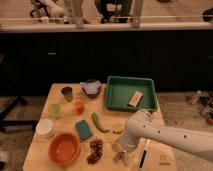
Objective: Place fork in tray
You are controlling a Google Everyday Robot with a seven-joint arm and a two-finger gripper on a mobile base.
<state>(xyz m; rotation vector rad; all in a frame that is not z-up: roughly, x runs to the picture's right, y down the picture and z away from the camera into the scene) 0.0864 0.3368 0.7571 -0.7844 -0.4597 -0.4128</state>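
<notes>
Gripper (121, 151) hung low over the near edge of the wooden table (64, 122), right of centre, its jaws spread wide with nothing between them. Directly beneath it lay the fork (120, 157), a small shiny shape, partly hidden. The green tray (131, 79) sat far right, well apart, holding a tan block (135, 98).

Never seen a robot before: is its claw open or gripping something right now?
Gripper: open, nothing seen in it, low over the front of the table.
</notes>
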